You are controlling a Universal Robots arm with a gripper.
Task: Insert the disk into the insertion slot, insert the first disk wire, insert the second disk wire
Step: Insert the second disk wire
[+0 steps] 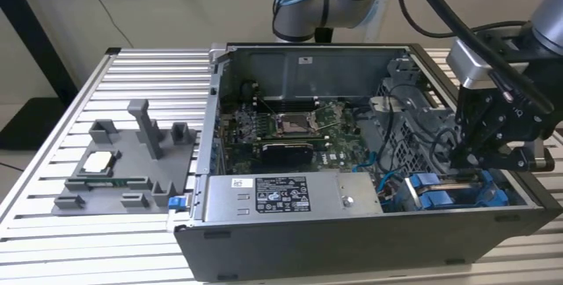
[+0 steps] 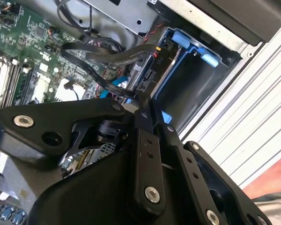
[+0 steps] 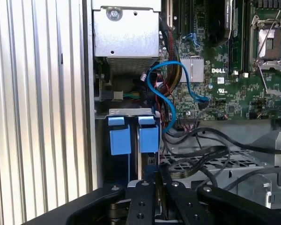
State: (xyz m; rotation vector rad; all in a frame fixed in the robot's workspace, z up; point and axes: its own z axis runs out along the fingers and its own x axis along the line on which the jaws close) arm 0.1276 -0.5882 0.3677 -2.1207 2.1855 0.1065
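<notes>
Hand: the black hand (image 1: pixel 492 143) hangs over the corner of the open computer case (image 1: pixel 370 245) at the exterior view's right, low over the blue drive bays; in the second wrist view its fingertips (image 2: pixel 143 105) are pressed together on the end of a flat black cable (image 2: pixel 98 58); in the first wrist view the hand (image 3: pixel 154 180) sits just behind the blue fittings

Hand state: clenched on the flat black cable

Disk: the disk (image 2: pixel 147 77) stands on edge in its blue carrier, already seated in the bay, its connector end facing the hand

Insertion slot: the insertion slot (image 1: pixel 457 192) lies in the case corner near the exterior view's right; in the first wrist view it appears as two blue tabs (image 3: pixel 131 133) under a grey metal lip

Cable: it loops from the motherboard (image 1: pixel 291 130) side to the fingertips, whose tip is just beside the disk's connector; whether it is plugged in cannot be told

Other: a grey power supply (image 1: pixel 291 196) sits beside the bays; a grey fixture tray (image 1: pixel 123 166) rests on the slatted desk (image 1: pixel 53 232), right beside the case
</notes>
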